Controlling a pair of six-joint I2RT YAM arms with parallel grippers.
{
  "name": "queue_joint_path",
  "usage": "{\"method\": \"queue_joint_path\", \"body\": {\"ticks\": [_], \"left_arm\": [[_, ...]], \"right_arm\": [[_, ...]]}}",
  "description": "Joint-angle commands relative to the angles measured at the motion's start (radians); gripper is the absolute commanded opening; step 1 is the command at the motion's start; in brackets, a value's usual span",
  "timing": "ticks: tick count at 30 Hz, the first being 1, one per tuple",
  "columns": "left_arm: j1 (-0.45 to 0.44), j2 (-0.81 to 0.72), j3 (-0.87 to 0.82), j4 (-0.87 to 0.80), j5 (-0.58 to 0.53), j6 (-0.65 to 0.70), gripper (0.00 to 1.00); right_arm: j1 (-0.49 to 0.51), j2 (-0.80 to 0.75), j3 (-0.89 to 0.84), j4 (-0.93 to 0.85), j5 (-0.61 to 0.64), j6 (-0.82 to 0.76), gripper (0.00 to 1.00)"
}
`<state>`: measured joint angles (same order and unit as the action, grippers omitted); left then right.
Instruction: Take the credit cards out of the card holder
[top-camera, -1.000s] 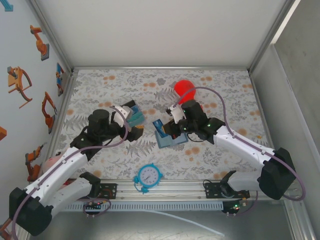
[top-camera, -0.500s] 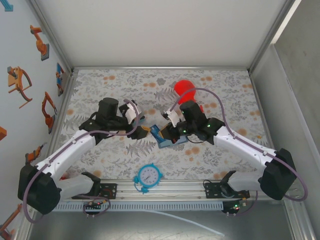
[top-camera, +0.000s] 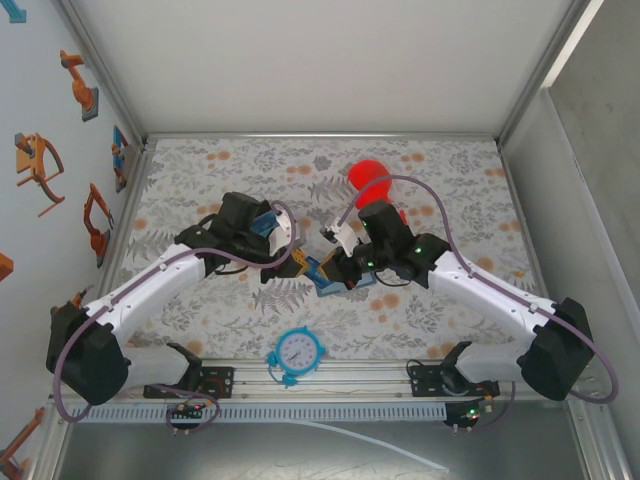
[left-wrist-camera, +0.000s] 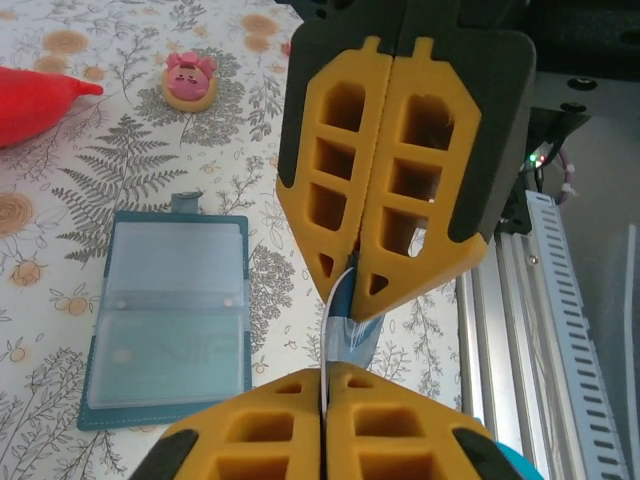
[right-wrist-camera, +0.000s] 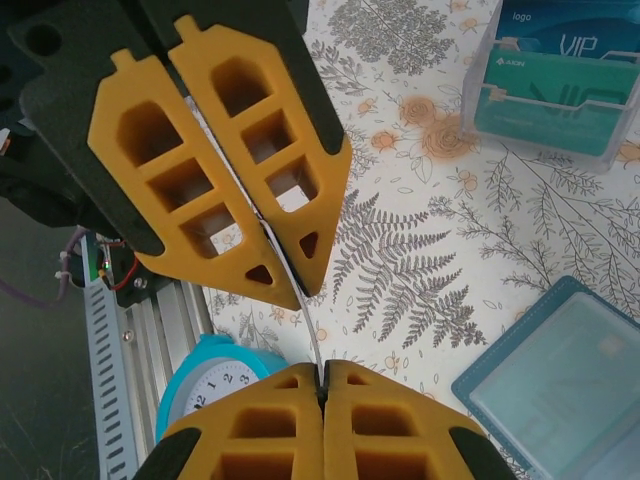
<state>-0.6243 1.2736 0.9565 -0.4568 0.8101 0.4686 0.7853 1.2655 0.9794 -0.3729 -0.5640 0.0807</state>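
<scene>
So the two arms met nose to nose near the middle of the table (top-camera: 440, 180). The left fingers (left-wrist-camera: 250, 440) were pinched narrow on one end of a blue credit card (left-wrist-camera: 348, 325), and the right fingers (right-wrist-camera: 400, 420) were clamped on the other end, so the card hung edge-on between them, off the surface.

In the left wrist view, the card holder (left-wrist-camera: 170, 320) lay flat and open on the table at about 9 o'clock from the card, clear pockets facing up, touching neither set of fingers.

The table had a pale cloth printed with grey ferns and little orange flowers. From above, taking the pinch point as centre:
- a blue clock (top-camera: 297, 350) at 6 o'clock, right by the metal rail (top-camera: 340, 385) along the near edge
- a red thing (top-camera: 368, 177) at about 1 o'clock
- a clear box of teal cards (right-wrist-camera: 555, 90) around 10 to 11 o'clock, partly under the left arm

A small pink toy (left-wrist-camera: 190, 80) sat past the holder, near that red thing.

The whole rig sat in a boxed-in cell: plain white back wall (top-camera: 320, 60), aluminium frame posts, and orange robot-arm stickers (top-camera: 40, 165) on the left wall.
</scene>
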Motion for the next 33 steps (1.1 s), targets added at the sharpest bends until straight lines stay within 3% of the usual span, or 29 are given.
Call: {"method": "queue_joint_path", "body": {"ticks": [1,4,6,11,16,22,24,30,33], "left_arm": [[-0.002,0.012,0.027,-0.031,0.005,0.021,0.01],[-0.004,-0.009,0.015,-0.018,-0.008,-0.002,0.0],[-0.003,-0.034,-0.008,0.015,-0.042,-0.035,0.0],[-0.004,-0.153,-0.122,0.204,-0.167,-0.207,0.0],[-0.014,-0.319,-0.252,0.397,-0.325,-0.449,0.0],[-0.026,-0.469,-0.408,0.668,-0.443,-0.743,0.0],[-0.029,-0.495,-0.443,0.737,-0.461,-0.818,0.0],[-0.038,-0.495,-0.45,0.849,-0.426,-0.919,0.0],[-0.041,-0.479,-0.456,0.922,-0.394,-0.967,0.0]], "right_arm": [[0.014,-0.03,0.026,0.024,-0.009,-0.015,0.01],[0.014,-0.061,0.006,0.034,0.067,-0.003,0.25],[0.012,-0.091,-0.015,0.047,0.143,0.016,0.35],[0.006,-0.188,-0.085,0.124,0.326,0.104,0.43],[-0.021,-0.277,-0.155,0.243,0.378,0.224,0.47],[-0.089,-0.299,-0.295,0.56,0.199,0.435,0.5],[-0.093,-0.272,-0.327,0.691,0.13,0.492,0.58],[-0.093,-0.141,-0.348,1.007,-0.055,0.613,0.61],[-0.092,-0.09,-0.33,1.052,-0.094,0.628,0.6]]}}
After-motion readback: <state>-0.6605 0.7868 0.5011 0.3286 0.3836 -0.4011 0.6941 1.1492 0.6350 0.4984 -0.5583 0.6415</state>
